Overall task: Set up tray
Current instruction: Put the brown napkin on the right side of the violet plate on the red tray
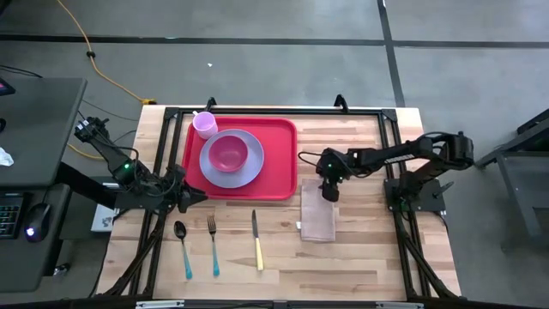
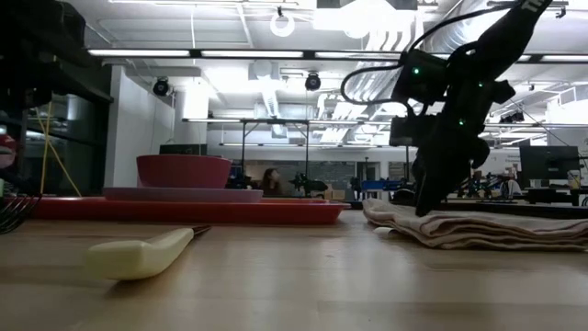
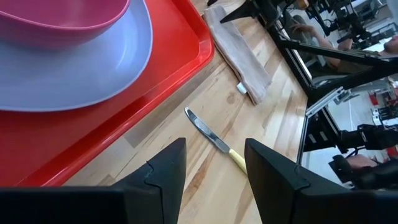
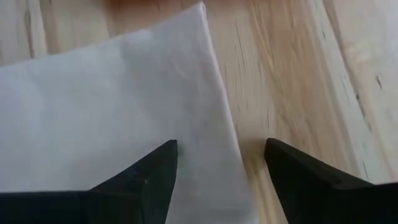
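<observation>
Down at napkin (image 1: 318, 219) beside tray (image 1: 283, 137), right claw (image 4: 221, 171) spread wide, empty; left claw (image 3: 214, 171) parted, empty

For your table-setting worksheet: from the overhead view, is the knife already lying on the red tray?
No. The knife lies on the bare wooden table, in front of the red tray, beside the fork.

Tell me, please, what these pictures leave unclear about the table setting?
- Cup: its contents, too small in the high view.
- Spoon: absent from the low view; only the fork's tines and the knife handle show, blurred.
- Napkin: right gripper is open at its edge; contact unclear.
</observation>
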`<state>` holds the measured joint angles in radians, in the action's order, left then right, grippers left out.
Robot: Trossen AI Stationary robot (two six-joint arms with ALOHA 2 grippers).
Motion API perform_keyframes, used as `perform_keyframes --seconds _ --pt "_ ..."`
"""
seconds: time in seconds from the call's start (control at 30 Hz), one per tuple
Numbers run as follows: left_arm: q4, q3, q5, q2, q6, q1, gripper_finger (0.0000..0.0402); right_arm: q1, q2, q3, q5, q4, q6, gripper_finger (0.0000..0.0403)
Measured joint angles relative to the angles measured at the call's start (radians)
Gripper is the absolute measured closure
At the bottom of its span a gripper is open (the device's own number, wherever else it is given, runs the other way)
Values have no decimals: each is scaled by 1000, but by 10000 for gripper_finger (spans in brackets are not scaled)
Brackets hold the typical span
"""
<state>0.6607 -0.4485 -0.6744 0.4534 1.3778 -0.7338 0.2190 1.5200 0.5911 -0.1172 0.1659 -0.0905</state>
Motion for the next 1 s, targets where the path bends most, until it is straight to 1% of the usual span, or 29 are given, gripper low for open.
perform_keyframes --seconds 0.17,0.3,0.4,0.5,0.77,0.83,1.0 --pt "0 0 2 0 8 0 208 5 45 2 -23 -12 6 182" --pt "1 0 2 0 8 0 208 5 50 1 -30 -18 7 206" --pt "3 0 2 0 8 0 208 6 51 0 -39 -19 14 241" --pt "4 0 2 0 8 0 208 6 53 0 -56 -19 23 284" --pt "17 -1 1 0 15 0 208 5 56 -3 -127 -14 21 390" --pt "20 -1 1 0 15 0 208 4 56 -3 -134 -12 20 398" --pt "20 -1 1 0 16 0 208 4 56 -4 -137 -11 20 401"
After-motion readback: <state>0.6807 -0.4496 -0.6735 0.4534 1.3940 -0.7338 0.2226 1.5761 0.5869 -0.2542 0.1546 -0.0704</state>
